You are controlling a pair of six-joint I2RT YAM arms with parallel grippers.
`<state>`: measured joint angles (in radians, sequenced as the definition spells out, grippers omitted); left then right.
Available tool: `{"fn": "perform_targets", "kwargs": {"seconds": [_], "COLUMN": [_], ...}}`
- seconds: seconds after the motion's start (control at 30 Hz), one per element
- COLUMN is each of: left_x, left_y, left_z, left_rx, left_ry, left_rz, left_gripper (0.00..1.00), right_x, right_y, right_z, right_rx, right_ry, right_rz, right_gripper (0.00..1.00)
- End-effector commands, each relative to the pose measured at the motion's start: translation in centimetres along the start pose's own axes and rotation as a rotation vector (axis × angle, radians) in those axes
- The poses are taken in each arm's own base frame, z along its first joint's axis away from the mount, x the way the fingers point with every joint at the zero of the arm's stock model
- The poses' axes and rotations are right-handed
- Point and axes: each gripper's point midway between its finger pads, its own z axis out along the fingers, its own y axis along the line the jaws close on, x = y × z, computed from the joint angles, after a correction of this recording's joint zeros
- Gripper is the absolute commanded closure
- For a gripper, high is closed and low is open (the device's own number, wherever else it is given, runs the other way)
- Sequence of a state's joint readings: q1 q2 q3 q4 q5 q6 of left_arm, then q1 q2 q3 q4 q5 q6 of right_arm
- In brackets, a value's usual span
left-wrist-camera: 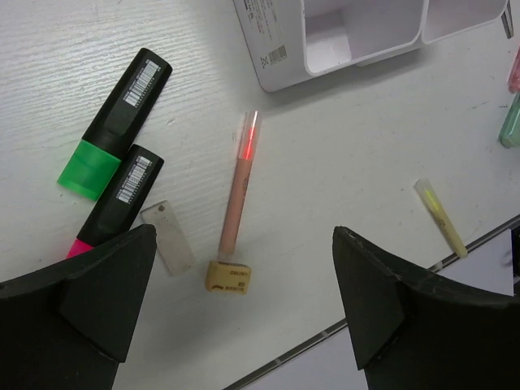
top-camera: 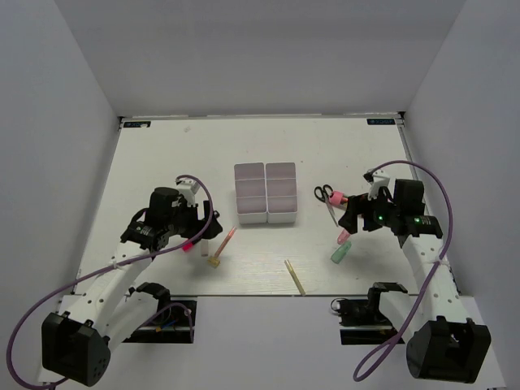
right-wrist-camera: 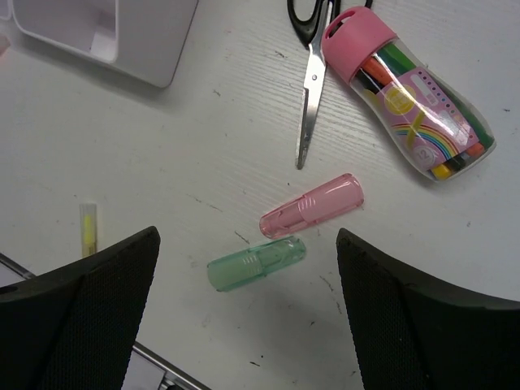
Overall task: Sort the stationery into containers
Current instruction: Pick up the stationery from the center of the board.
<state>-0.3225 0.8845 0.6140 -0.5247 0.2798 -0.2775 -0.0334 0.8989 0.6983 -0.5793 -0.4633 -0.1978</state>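
Note:
The white containers (top-camera: 266, 193) (left-wrist-camera: 357, 36) stand mid-table. My left gripper (top-camera: 197, 234) (left-wrist-camera: 245, 252) hangs open above a pink pencil (left-wrist-camera: 241, 191) (top-camera: 227, 241) and a tan eraser (left-wrist-camera: 228, 277) (top-camera: 215, 261). Left of them lie a green highlighter (left-wrist-camera: 114, 122), a pink highlighter (left-wrist-camera: 118, 203) and a small clear piece (left-wrist-camera: 168, 236). My right gripper (top-camera: 357, 218) (right-wrist-camera: 248, 240) is open over a pink marker (right-wrist-camera: 313, 207) and a mint-green marker (right-wrist-camera: 256, 264) (top-camera: 340, 252). Black-handled scissors (right-wrist-camera: 310, 81) (top-camera: 327, 199) lie beyond, beside a pink-capped case of pens (right-wrist-camera: 410, 97).
A thin yellow-tan pencil (top-camera: 294, 277) (left-wrist-camera: 439, 217) (right-wrist-camera: 88, 230) lies near the table's front edge between the arms. White walls enclose the table on the left, right and back. Purple cables loop from both arms.

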Motion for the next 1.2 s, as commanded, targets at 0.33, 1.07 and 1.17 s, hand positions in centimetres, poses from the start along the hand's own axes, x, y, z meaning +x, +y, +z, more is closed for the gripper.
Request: {"fn": "perform_targets", "kwargs": {"seconds": [0.33,1.07,1.17], "left_x": [-0.2,-0.3,-0.2], "left_y": [0.2,-1.0,-1.1], "left_z": [-0.2,-0.6,-0.7], "left_rx": [-0.009,0.033,0.039], "left_ry": [-0.019,0.001,0.012], "left_rz": [0.01,-0.04,-0.041], "left_gripper": [0.0,0.0,0.0], "right_x": [-0.5,-0.5,-1.1], "right_y": [-0.6,-7.6,-7.5], "right_z": [-1.0,2.2,3.3], "right_rx": [0.036,0.122,0.049], "right_ry": [-0.017,0.091,0.072], "right_rz": [-0.115,-0.55,-0.668], "right_gripper": [0.09,0.11,0.11]}}
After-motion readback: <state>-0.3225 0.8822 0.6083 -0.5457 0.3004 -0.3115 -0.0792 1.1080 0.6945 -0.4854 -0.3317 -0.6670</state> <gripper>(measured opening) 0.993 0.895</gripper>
